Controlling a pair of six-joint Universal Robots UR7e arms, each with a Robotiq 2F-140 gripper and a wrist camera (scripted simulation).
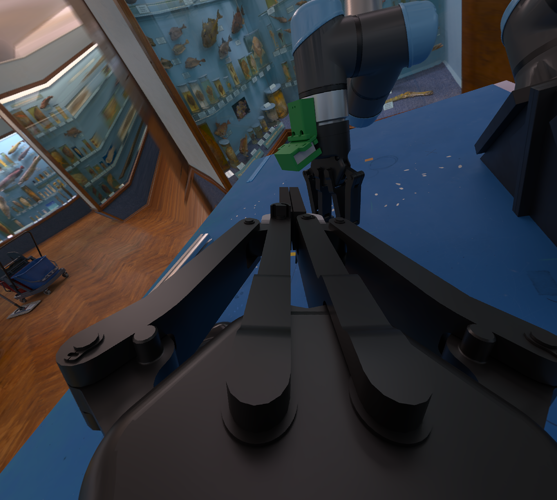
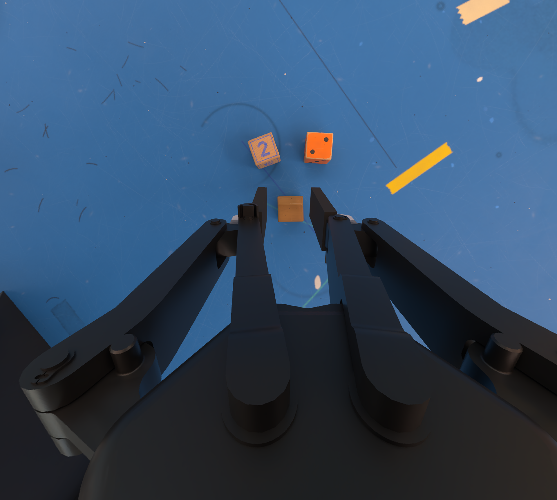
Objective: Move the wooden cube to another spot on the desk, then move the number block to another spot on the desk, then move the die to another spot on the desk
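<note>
In the right wrist view a plain wooden cube (image 2: 290,208) lies on the blue desk (image 2: 150,153), in line with the gap of my right gripper (image 2: 288,194). The gripper is open and its fingers stand apart from the cube on both sides. Beyond it lie a light wooden number block (image 2: 264,150) on the left and an orange die (image 2: 318,147) with black dots on the right. In the left wrist view my left gripper (image 1: 290,194) is shut and empty above the desk (image 1: 422,229). The right gripper (image 1: 333,196) hangs just beyond it, pointing down.
Yellow tape (image 2: 419,168) and beige tape (image 2: 483,3) are stuck flat on the desk to the right. A dark base block (image 1: 524,141) stands at the right. The desk's left edge (image 1: 193,253) drops to a wooden floor.
</note>
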